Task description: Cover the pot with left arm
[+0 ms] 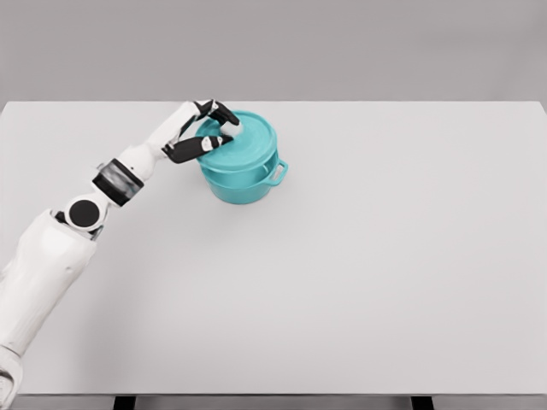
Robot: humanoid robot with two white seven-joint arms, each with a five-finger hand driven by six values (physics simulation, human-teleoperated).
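A teal pot (244, 181) with a side handle stands on the white table, left of centre toward the back. A teal lid (248, 141) is held just above it, tilted slightly and shifted toward the back. My left hand (215, 130) reaches in from the lower left and sits at the lid's left side, its dark-tipped fingers curled around the lid's knob. The knob shows between the fingertips. The right arm does not show.
The white table (359, 273) spans the whole view, with its front edge near the bottom of the picture. A plain grey wall stands behind it.
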